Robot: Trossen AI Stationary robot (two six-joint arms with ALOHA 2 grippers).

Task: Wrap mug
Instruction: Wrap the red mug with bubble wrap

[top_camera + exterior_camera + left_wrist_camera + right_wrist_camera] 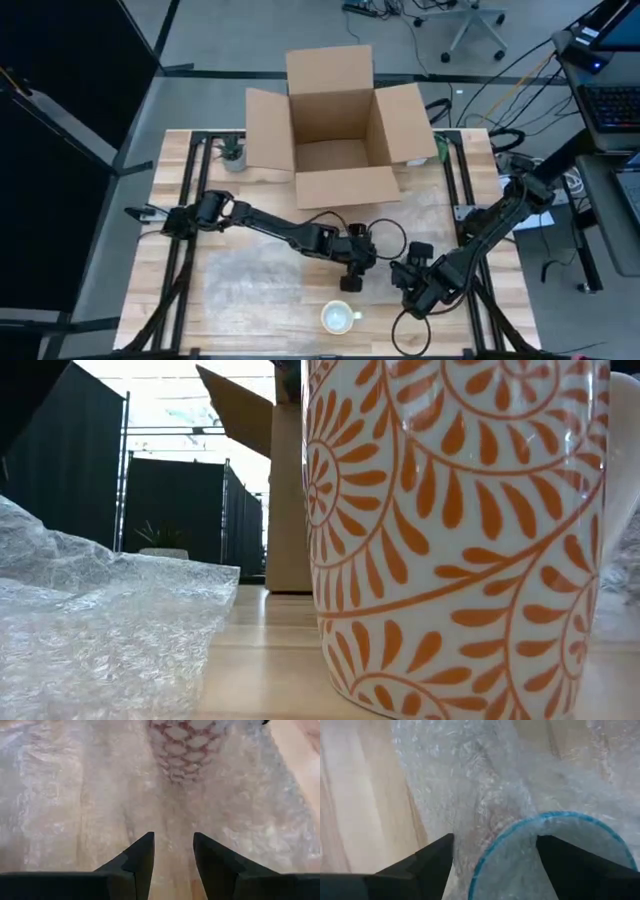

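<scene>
Standing upright at the tabletop's near edge, the mug (pixel 340 318) sits just beside the bubble wrap (pixel 250 280), left gripper (pixel 352 283) directly behind it with jaws released, right gripper (pixel 415 300) farther off to the back right with jaws spread, holding nothing.

Grey floor (pixel 230 40); black curtain panels (pixel 60 470); office chair (pixel 478 22); desk with keyboard (pixel 612 105); possibly bright window (pixel 175 400).

Background clutter around the table

Open cardboard box (pixel 335 125) at the far edge of the wooden table (pixel 170 240), flaps out. Small potted plant (pixel 233 152) just left of it. Office chair (pixel 470 20) and keyboard (pixel 610 105) off the table, on the right.
</scene>
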